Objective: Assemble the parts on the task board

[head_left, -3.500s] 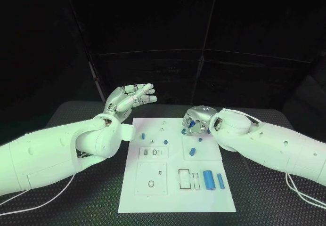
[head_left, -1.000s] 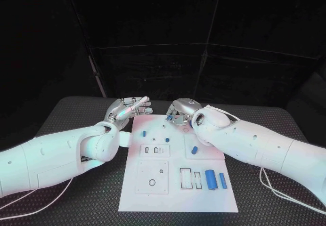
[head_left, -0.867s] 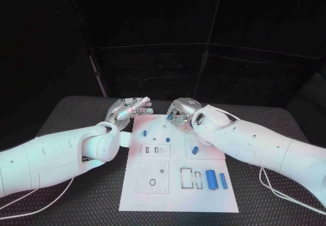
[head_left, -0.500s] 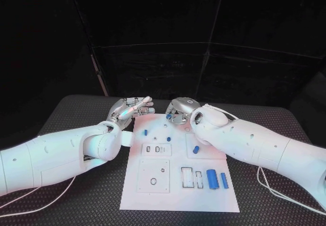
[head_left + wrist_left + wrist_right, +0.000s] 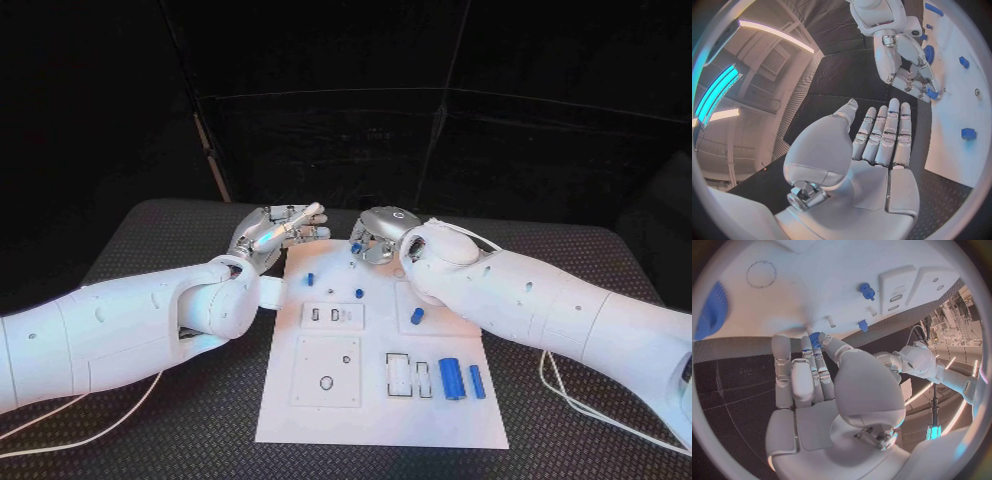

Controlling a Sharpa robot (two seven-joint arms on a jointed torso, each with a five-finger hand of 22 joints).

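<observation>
We see our silver right hand (image 5: 378,238) pinching a small blue part (image 5: 815,339) over the white rectangular task board (image 5: 378,410); our silver left hand (image 5: 278,231) hangs empty, fingers extended.

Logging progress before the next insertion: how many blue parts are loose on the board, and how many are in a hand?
Blue parts lying on the task board: 8 (5 in the head view, plus a toothed gear and two small parts by the right arm)
Blue part pinched in the right hand fingers: 1
Total: 9
</observation>
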